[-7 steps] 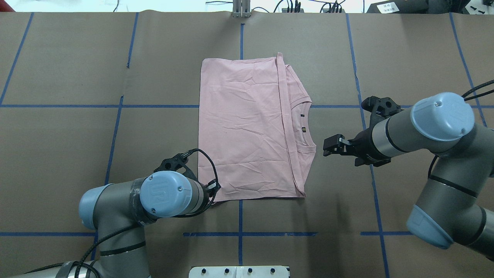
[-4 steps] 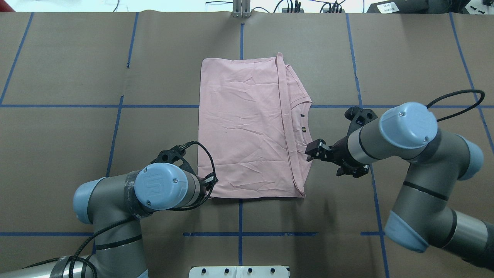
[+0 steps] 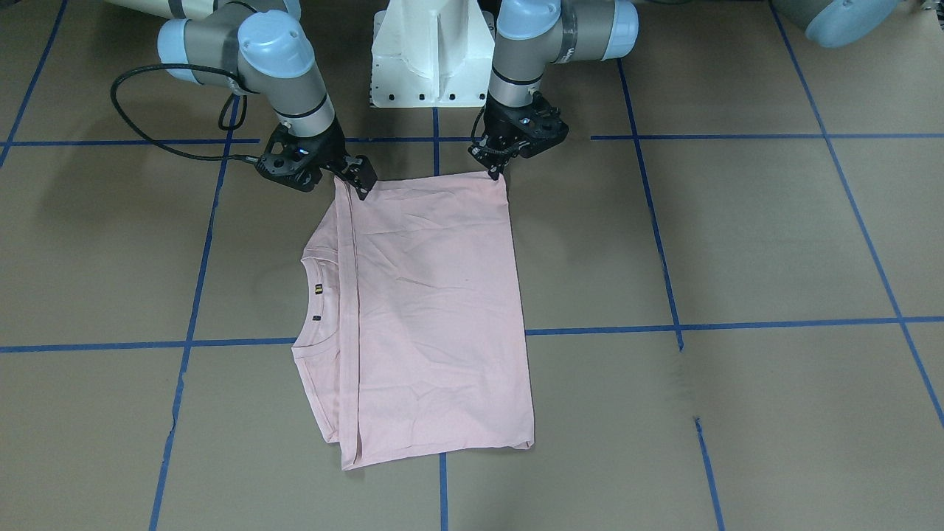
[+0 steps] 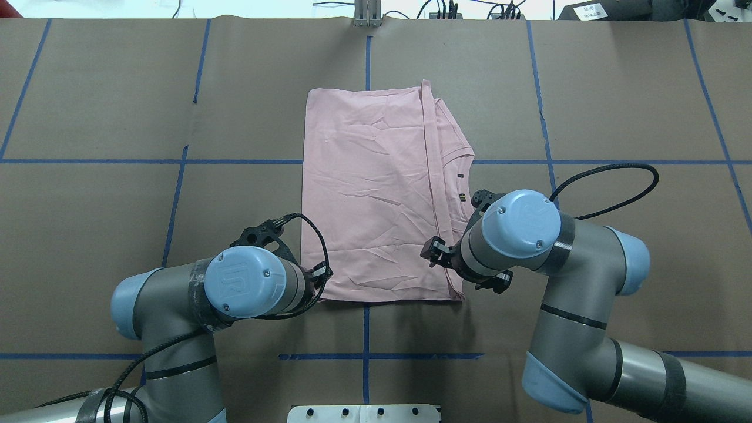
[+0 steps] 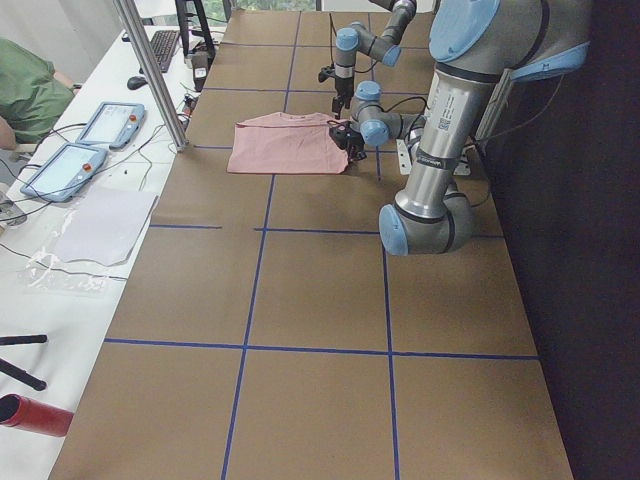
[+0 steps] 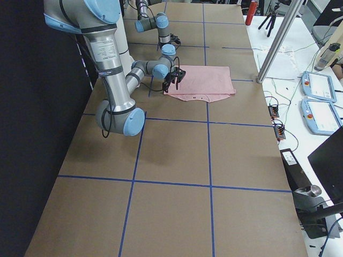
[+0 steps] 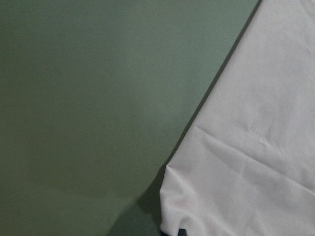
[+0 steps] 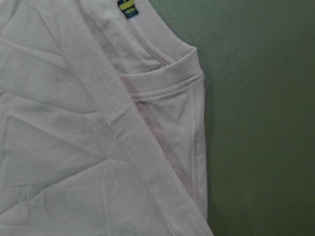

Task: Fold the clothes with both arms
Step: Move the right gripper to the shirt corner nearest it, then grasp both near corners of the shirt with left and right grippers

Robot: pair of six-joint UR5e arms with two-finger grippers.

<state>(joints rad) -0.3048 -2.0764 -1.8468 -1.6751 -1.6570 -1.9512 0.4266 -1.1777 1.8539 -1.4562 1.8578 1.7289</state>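
We see the pale pink T-shirt (image 4: pixel 370 194) lying folded flat mid-table (image 4: pixel 88 235), the white pedestal base (image 3: pixel 431 59) near its robot-side edge, the left gripper (image 3: pixel 494 171) at one near corner, its grip shut on the cloth, the right gripper (image 3: pixel 360 181) parted over the other, brown surface spreading wide beyond every hem.

T-shirt (image 4: pixel 370 194) — pale pink | table (image 4: pixel 88 235) — brown, blue grid lines | collar label (image 8: pixel 127 6) yellow

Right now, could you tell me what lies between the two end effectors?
Only the robot-side edge of the T-shirt lies between the left end effector and the right end effector, clearest in the front-facing view.
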